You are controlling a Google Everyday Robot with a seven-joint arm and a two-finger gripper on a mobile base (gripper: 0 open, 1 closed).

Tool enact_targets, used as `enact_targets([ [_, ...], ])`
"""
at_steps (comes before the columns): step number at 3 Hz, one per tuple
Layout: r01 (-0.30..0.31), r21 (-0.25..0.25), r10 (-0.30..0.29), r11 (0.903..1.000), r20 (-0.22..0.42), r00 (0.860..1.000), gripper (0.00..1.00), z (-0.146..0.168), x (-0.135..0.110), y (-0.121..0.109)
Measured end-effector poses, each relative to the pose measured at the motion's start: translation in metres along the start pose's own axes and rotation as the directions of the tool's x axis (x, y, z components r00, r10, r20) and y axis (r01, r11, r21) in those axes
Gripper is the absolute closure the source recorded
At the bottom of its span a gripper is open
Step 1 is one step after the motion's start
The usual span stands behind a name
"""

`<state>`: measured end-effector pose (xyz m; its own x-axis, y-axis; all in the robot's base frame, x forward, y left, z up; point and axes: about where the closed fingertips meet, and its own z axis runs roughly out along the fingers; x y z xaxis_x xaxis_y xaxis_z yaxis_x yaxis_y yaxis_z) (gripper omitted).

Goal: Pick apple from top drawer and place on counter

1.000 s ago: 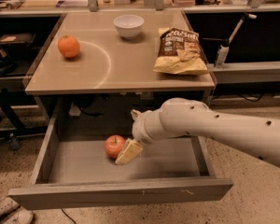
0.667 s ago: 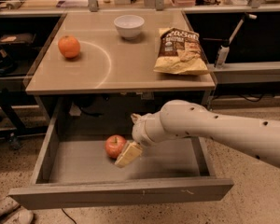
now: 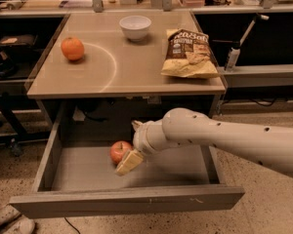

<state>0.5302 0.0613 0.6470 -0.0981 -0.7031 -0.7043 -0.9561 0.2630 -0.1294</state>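
Observation:
The apple (image 3: 118,150), red with yellowish patches, lies on the floor of the open top drawer (image 3: 127,199), left of centre. My gripper (image 3: 127,147) reaches down into the drawer from the right on a thick white arm. It is open, with one pale finger (image 3: 128,162) just in front of the apple and the other finger (image 3: 136,125) above and to the right of it. The apple rests on the drawer floor. The counter (image 3: 136,72) above is tan with a pale arc on it.
On the counter stand an orange fruit (image 3: 72,48) at the left, a white bowl (image 3: 135,27) at the back and a chip bag (image 3: 189,52) at the right. Shelves and cables flank the table on both sides.

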Motion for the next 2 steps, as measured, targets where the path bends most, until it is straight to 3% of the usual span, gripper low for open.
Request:
enact_targets([
  [2,0.008,-0.022,-0.007,0.9997,0.03,1.0,0.0,0.03,-0.003,0.006],
])
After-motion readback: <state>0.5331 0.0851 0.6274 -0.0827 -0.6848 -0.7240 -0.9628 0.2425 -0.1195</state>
